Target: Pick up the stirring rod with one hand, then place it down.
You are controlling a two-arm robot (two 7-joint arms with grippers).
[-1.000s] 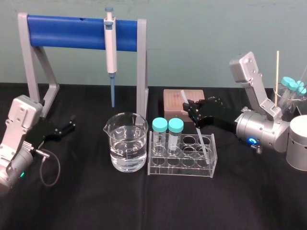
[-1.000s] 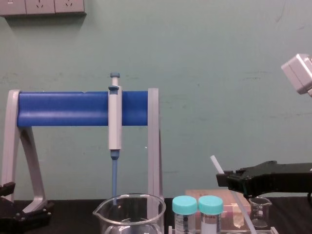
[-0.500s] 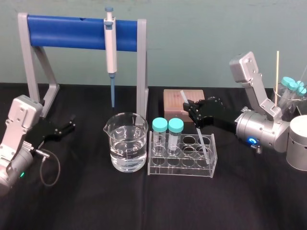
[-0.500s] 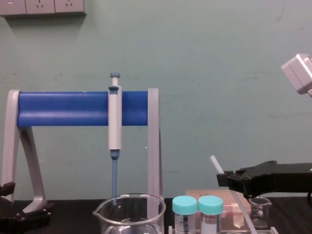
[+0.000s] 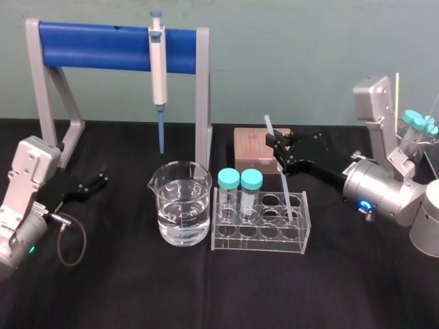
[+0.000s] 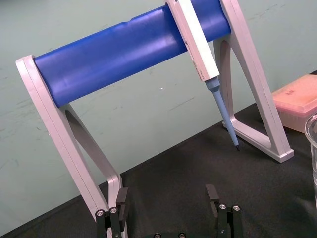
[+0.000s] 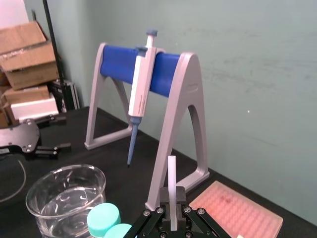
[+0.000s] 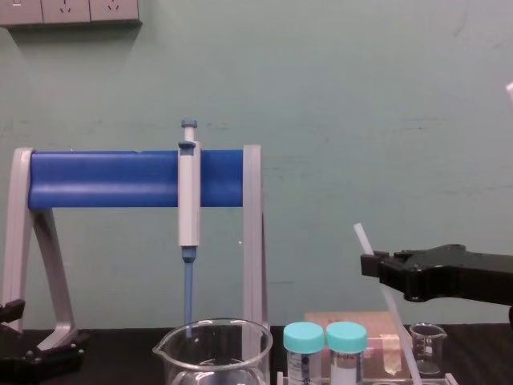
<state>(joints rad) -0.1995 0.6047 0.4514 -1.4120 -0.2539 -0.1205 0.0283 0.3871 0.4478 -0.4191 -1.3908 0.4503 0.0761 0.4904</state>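
One claw, R gripper, pinches tilted stirring rod, lower end in tube rack; L gripper spread, parked left.

Right gripper reaches forward, fingers clamped; left gripper rests low, fingers apart.

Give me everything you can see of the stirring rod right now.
The stirring rod is a thin, straight, translucent-white stick, plastic or glass by its look. It stands tilted, top leaning toward the pipette stand, clamped near its upper end by the right gripper. Its lower end dips into the clear tube rack.
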